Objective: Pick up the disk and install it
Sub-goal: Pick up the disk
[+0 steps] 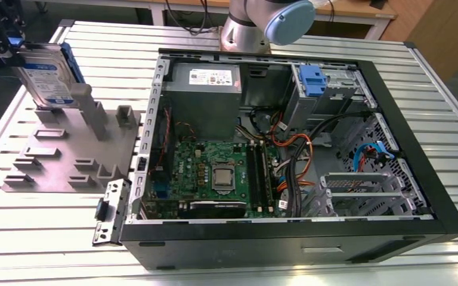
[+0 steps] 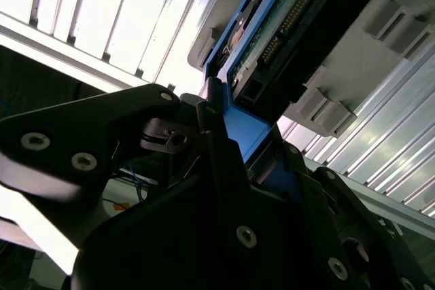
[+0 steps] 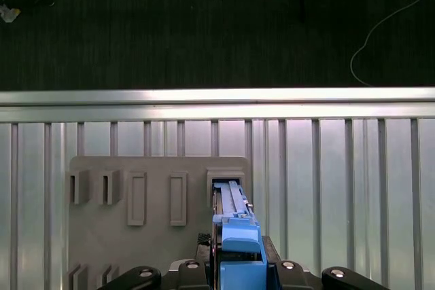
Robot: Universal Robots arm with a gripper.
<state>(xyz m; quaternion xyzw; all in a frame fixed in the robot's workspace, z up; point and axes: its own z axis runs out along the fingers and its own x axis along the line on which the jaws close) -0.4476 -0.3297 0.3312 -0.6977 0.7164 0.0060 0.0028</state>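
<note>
The disk (image 1: 45, 77), silver with a white-and-blue label and a blue carrier, stands on edge in a slot of the grey fixture (image 1: 62, 161) at the exterior view's left. My gripper (image 1: 6, 44) is at the disk's upper end and shut on it. In the second wrist view the dark fingers (image 2: 207, 117) clamp the carrier of the disk (image 2: 292, 11), whose circuit-board side faces the camera. In the first wrist view the disk (image 3: 234, 225) is seen edge-on between my gripper's (image 3: 238, 266) jaws, over the fixture (image 3: 156, 236).
The open black computer case (image 1: 420, 155) lies on the slatted metal table (image 1: 443, 89), to the right of the fixture in the exterior view. Inside are a silver drive cage with a blue latch (image 1: 312, 80), a grey power supply (image 1: 205, 77), the motherboard (image 1: 213, 173) and loose cables (image 1: 293, 149).
</note>
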